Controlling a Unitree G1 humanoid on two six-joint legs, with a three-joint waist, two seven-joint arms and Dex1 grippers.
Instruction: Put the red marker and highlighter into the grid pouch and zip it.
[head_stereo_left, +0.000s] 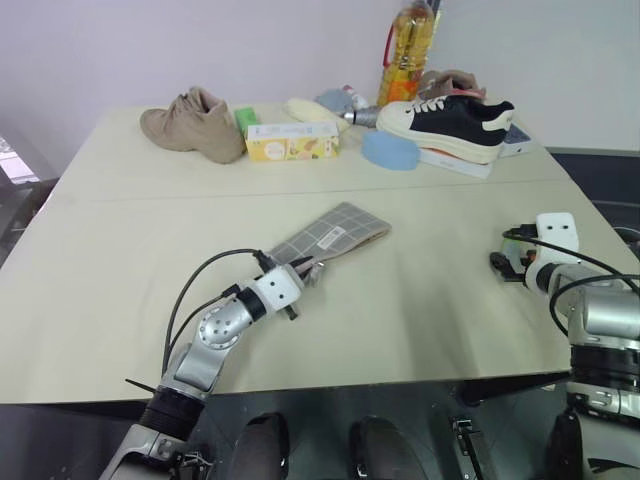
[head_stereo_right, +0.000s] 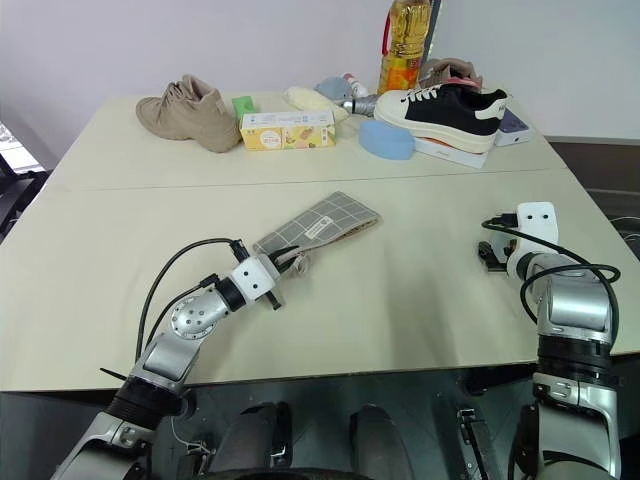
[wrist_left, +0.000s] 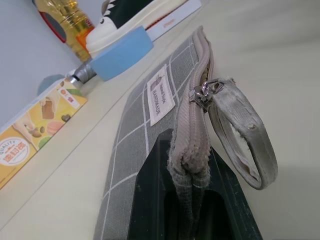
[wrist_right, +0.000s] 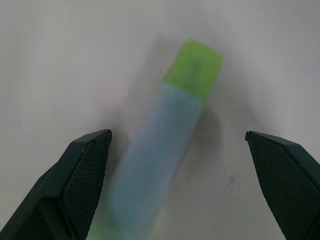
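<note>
1. Left gripper is clamped on the end of the grid pouch, beside its zip pull loop.
2. Right gripper is spread wide over the highlighter lying on the table.
3. A black sneaker stands far behind.

Grey grid-lined fabric pouch is held near table centre, near end raised off the table, long axis running from 7 to 1 o'clock. Left gripper sits at its 7 o'clock end, jaws clamped on the pouch edge beside the zip pull loop. Right gripper at 3 o'clock from the pouch, well apart, near the table's right edge; pale mint highlighter with green cap lies on the table between its spread fingers. Far edge, 10 to 1 o'clock: tan suede shoe, yellow cardboard box just right of it, blue oval sponge, black-and-white sneaker on flat white box, oil bottle behind.
</note>
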